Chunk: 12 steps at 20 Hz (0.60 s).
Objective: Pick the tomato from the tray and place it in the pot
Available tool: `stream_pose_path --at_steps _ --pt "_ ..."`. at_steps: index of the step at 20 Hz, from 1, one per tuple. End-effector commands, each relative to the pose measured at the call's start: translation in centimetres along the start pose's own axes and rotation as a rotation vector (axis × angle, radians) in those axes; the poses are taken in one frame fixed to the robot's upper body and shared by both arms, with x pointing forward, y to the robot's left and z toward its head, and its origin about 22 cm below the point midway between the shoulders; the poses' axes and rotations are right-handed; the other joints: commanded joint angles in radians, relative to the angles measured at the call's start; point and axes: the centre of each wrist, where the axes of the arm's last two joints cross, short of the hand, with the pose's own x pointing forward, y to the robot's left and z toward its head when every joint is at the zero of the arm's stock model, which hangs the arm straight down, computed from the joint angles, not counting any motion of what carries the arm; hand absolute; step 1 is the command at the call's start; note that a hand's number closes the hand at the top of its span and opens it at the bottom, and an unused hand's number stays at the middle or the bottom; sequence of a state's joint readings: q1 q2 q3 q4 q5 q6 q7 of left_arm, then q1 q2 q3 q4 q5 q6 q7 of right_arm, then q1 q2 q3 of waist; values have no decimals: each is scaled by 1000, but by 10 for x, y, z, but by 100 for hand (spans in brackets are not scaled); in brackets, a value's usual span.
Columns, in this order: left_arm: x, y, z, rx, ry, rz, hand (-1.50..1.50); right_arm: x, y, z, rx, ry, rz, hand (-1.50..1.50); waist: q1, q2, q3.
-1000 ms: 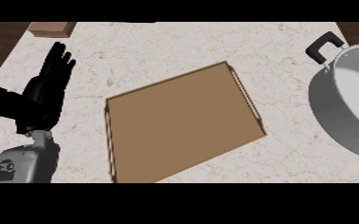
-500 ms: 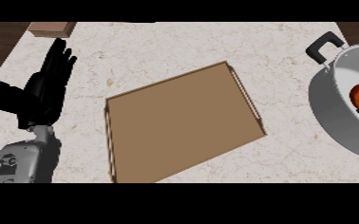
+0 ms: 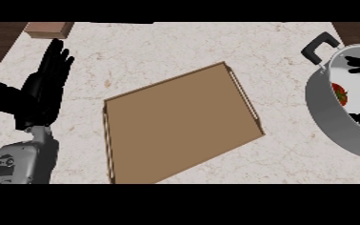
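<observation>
Over at the right edge the tomato (image 3: 339,94) lies inside the pot (image 3: 322,106), so the barely seen right hand (image 3: 354,66), whose state cannot be told, should rise straight clear of the rim, the left hand (image 3: 45,88) resting open.

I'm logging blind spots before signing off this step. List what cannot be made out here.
- Pot: the head view's right edge cuts off most of it.
- Tomato: a small red patch inside the pot; how it rests is unclear.
- Right hand: just dark shapes at that edge, possibly it; pose unreadable.
- Brown block: cut by the top edge.
</observation>
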State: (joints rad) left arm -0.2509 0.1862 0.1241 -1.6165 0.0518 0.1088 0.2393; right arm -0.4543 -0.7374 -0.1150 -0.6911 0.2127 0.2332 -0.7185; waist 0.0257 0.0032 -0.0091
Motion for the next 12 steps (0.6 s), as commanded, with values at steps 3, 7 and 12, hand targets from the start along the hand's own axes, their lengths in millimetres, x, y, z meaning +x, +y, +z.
stream_pose_path --at_steps 3,7,12 --pt "-4 -8 1 -11 2 -6 0 -6 -15 -9 -115 -63 -347 -150 4 6 12" --pt "-9 9 0 4 4 2 0 -18 -30 11 -135 -54 -449 -150 -5 6 11" --pt "-1 -8 5 4 -8 16 0 -16 -90 49 -173 -29 -478 -150 5 11 15"
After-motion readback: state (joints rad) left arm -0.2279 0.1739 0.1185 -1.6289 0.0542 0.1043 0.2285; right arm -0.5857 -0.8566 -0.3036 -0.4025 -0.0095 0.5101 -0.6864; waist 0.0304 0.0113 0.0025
